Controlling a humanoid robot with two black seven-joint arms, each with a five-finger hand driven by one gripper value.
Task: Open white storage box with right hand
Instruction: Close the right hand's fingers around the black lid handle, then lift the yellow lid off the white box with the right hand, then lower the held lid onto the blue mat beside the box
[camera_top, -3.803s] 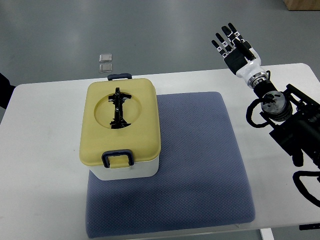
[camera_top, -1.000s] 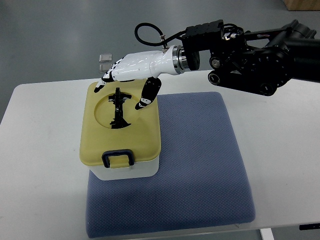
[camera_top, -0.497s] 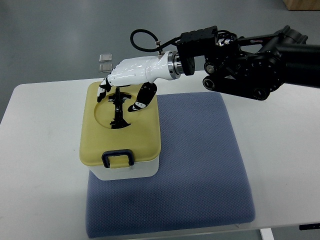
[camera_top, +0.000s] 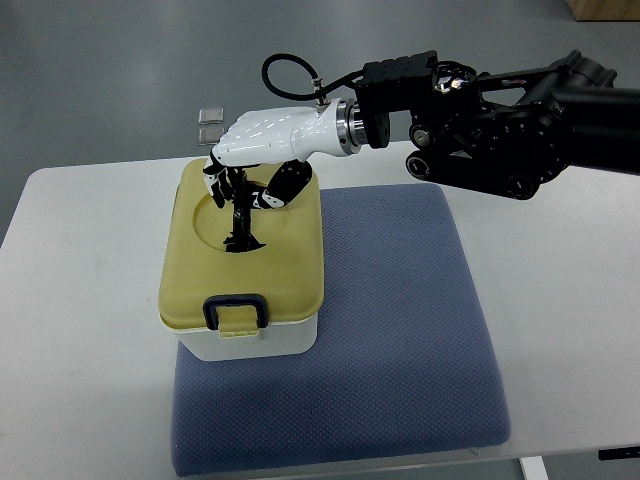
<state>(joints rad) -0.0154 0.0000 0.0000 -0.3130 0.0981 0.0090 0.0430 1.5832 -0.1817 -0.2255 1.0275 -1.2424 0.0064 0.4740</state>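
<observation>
The right hand (camera_top: 245, 170) reaches in over the box, its fingers (camera_top: 222, 185) and thumb curled around the upper end of the black handle (camera_top: 241, 222) standing in the lid's round recess; it looks closed on it, though whether the hold is firm I can't tell. The yellow lid (camera_top: 243, 257) sits on the white storage box (camera_top: 250, 340), which rests at the left of a blue-grey mat (camera_top: 400, 340) on the white table (camera_top: 90, 290). The front latch (camera_top: 235, 311) may be clipped down, so pull straight up, gently, watching that the box doesn't lift too
</observation>
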